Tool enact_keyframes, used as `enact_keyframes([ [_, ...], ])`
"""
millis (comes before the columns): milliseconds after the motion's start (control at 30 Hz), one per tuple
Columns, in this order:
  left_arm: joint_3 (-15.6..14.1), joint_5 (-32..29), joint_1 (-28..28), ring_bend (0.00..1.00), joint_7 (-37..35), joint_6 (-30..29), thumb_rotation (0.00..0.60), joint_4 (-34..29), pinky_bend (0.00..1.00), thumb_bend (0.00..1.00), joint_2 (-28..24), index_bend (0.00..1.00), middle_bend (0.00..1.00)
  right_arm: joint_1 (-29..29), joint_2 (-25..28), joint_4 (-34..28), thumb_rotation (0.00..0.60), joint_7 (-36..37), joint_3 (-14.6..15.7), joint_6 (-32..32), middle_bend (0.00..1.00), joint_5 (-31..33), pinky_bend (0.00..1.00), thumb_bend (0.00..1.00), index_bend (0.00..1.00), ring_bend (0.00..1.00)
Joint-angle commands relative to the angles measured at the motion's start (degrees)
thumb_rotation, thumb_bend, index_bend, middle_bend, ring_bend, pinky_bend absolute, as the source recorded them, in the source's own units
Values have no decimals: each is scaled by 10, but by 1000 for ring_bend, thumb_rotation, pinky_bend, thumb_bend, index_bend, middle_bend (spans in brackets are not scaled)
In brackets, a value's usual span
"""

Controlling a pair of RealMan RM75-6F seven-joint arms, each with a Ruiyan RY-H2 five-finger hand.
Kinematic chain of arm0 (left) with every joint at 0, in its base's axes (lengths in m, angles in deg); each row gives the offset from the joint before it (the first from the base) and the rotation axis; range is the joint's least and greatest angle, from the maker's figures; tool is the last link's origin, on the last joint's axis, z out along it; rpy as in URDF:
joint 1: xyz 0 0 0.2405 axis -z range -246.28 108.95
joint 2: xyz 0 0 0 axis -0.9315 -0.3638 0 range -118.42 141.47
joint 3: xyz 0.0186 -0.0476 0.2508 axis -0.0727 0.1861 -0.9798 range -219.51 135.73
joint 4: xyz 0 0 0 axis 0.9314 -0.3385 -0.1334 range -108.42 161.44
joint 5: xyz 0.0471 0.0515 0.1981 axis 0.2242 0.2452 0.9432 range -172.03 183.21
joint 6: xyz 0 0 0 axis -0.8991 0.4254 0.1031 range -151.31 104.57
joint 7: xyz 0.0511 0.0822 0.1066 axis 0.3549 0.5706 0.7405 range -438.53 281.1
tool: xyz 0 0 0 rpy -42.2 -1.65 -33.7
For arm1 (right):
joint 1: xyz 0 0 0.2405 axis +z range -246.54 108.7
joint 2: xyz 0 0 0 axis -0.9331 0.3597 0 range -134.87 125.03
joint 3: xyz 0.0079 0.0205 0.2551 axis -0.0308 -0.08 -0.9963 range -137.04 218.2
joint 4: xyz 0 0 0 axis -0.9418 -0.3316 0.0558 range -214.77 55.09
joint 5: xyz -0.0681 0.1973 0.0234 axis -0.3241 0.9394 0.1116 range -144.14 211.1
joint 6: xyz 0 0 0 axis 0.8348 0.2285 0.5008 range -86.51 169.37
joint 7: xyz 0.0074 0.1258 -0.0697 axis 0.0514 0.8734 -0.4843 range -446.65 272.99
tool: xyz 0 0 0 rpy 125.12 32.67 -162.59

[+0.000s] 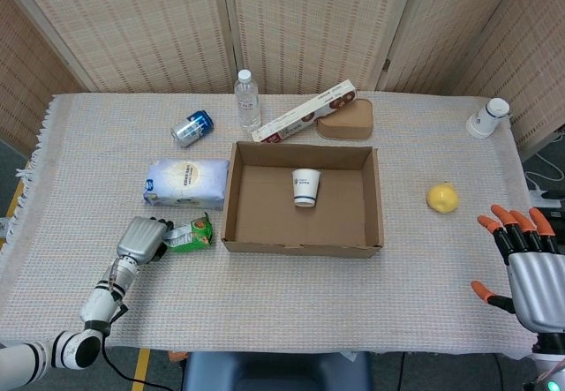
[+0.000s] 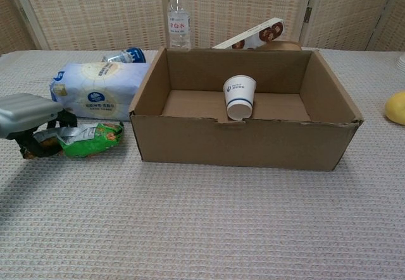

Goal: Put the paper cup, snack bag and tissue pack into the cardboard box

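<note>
Snack bag was gripped on the tabletop by the left robot hand, beside the cardboard box holding the paper cup, while the right robot hand was held spread, empty.

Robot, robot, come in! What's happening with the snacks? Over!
Left robot hand grips snack bag. Right robot hand open, idle. Cup in box; tissues waiting.
</note>
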State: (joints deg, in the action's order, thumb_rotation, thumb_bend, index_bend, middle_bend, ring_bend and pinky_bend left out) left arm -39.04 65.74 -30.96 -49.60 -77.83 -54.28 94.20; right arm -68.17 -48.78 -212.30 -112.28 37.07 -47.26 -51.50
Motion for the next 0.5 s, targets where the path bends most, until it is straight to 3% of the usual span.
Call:
enact_keyframes([
  [33, 1, 1, -2, 803, 3, -4, 600, -17, 923, 501, -14, 777, 970, 0, 0, 0, 600, 0, 0, 1, 104, 1, 0, 0, 192, 0],
  [300, 4, 4, -7, 809, 8, -19, 600, -88, 931, 508, -75, 792, 980, 1, 1, 0, 600, 2, 1, 2, 104, 1, 0, 0, 192, 0],
  [500, 14, 26, -14, 810, 16, -53, 600, -177, 932, 507, -175, 793, 981, 1, 4, 0, 600, 6, 1, 2, 104, 3, 0, 0, 192, 0],
])
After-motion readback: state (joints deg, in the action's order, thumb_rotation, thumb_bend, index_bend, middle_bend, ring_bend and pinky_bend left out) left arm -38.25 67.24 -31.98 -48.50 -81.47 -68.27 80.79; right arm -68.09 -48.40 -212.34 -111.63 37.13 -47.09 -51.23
